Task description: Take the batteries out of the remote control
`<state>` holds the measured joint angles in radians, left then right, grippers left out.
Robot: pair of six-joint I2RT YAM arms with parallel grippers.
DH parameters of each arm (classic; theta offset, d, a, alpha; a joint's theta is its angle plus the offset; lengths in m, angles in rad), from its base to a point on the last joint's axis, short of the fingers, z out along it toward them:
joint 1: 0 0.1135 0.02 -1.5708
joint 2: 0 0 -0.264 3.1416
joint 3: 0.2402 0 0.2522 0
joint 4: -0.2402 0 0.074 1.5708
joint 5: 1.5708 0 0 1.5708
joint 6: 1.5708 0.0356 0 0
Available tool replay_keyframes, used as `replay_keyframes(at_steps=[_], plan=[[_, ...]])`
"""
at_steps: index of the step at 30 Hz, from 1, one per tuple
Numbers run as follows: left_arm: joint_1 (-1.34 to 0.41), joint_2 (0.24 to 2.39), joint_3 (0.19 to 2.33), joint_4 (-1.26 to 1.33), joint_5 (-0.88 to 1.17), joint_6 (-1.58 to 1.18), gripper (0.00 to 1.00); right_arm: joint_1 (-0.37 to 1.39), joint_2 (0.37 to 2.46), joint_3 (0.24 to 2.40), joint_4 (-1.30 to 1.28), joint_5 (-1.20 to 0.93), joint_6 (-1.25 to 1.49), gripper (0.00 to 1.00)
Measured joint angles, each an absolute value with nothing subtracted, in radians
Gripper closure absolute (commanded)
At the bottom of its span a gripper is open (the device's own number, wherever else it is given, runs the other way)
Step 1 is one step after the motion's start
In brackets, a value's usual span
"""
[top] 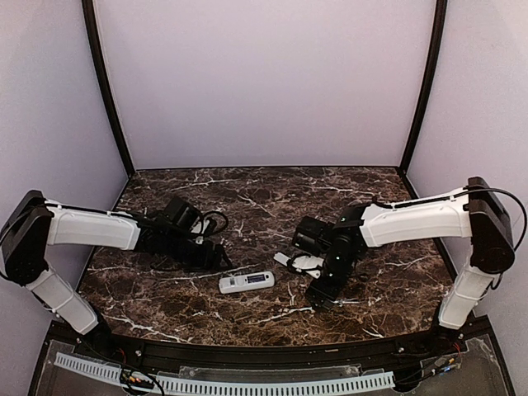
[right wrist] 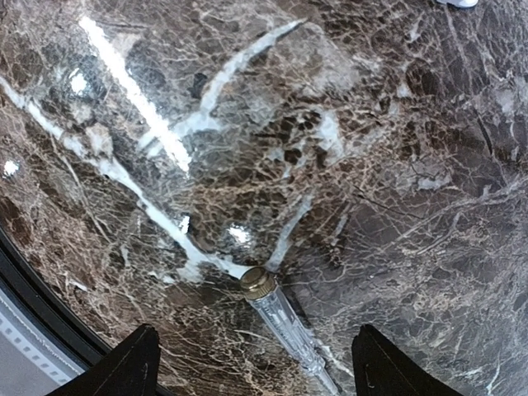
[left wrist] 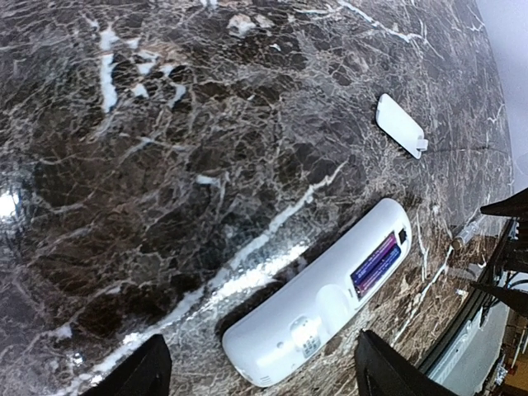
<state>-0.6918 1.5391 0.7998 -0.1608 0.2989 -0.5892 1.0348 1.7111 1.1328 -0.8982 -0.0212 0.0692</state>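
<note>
White remote control (left wrist: 330, 289) just ahead of the spread left gripper (left wrist: 260, 342)

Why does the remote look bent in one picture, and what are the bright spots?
Left wrist view: the wide lens curves the remote, which is straight in the top view; glare whitens the table at the picture's left edge. Right wrist view: small glare spots above the clear tool.

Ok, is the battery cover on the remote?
No, the white cover lies on the table apart from the remote control, whose open bay shows the batteries.
</note>
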Motion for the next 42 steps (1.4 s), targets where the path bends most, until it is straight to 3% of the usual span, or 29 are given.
replay_keyframes(at_steps=[9, 12, 16, 21, 23, 34, 42], plan=[[-0.689, 1.524, 0.800, -0.217, 0.230, -0.556, 0.23, 1.045, 1.767, 1.133, -0.903, -0.019, 0.073, 0.31], [-0.689, 1.517, 0.800, -0.223, 0.219, -0.547, 0.24, 1.050, 1.774, 1.133, -0.907, -0.012, 0.073, 0.37], [-0.689, 1.510, 0.800, -0.233, 0.215, -0.540, 0.25, 1.053, 1.778, 1.133, -0.907, 0.002, 0.072, 0.58], [-0.689, 1.494, 0.800, -0.236, 0.208, -0.536, 0.26, 1.055, 1.787, 1.133, -0.910, 0.013, 0.072, 0.61], [-0.689, 1.486, 0.800, -0.235, 0.205, -0.535, 0.26, 1.055, 1.790, 1.133, -0.910, 0.022, 0.071, 0.69], [-0.689, 1.452, 0.787, -0.234, 0.204, -0.536, 0.28, 1.057, 1.813, 1.134, -0.910, 0.044, 0.064, 0.66], [-0.689, 1.433, 0.775, -0.234, 0.204, -0.535, 0.28, 1.061, 1.814, 1.135, -0.910, 0.045, 0.058, 0.81]])
